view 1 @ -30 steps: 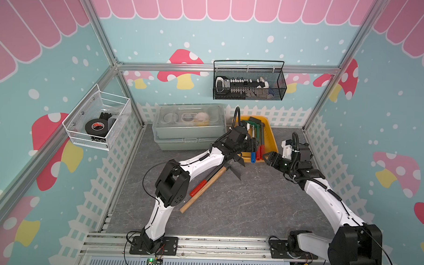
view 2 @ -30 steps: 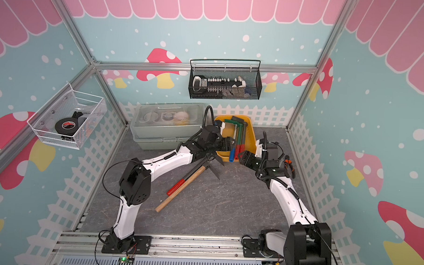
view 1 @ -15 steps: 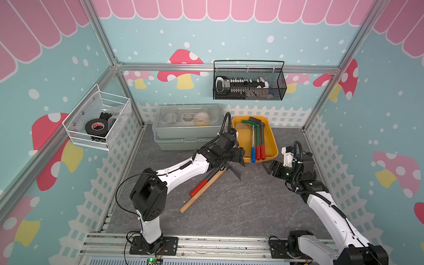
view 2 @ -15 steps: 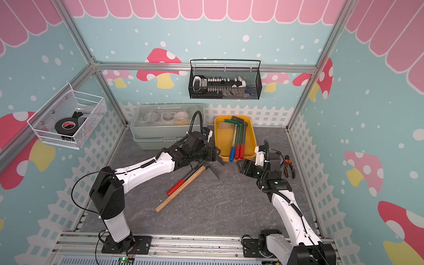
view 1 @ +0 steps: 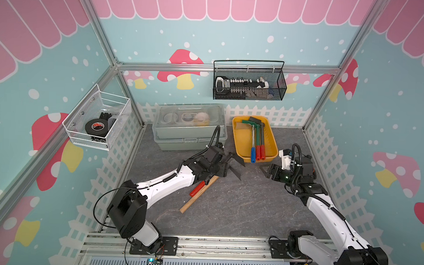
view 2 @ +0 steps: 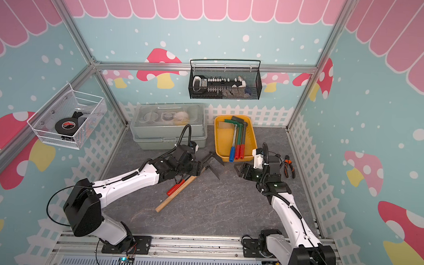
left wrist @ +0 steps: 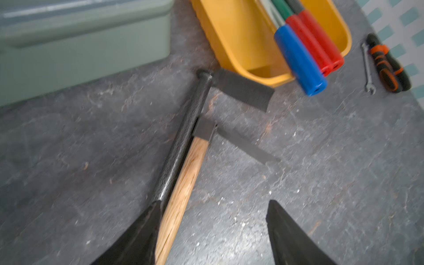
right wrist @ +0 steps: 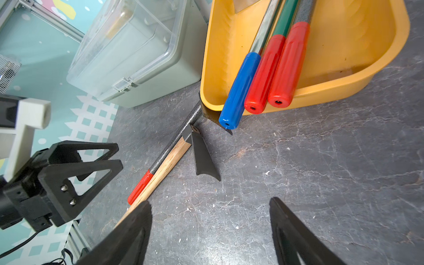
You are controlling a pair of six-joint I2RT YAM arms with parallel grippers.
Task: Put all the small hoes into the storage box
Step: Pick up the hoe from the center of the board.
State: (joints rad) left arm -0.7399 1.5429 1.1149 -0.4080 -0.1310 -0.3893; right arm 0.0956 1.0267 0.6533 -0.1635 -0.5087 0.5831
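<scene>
Left gripper (left wrist: 214,202) open, empty, over 2 touching hoes (left wrist: 181,183), likely to straddle 1 handle. Right gripper (right wrist: 210,200) open, empty, waits near storage box (view 1: 242,139).

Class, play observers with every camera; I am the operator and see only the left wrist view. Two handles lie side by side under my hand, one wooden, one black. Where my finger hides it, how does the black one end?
Observer: The black hoe ends in a red grip, plain in the right wrist view.
Operator: Is the other arm in my way?
Observer: No; the right hand is open, empty and apart from the black hoe.
Operator: Where are the heads of the tools in the yellow tray?
Observer: At its back end, farthest from the black hoe, in both top views.
</scene>
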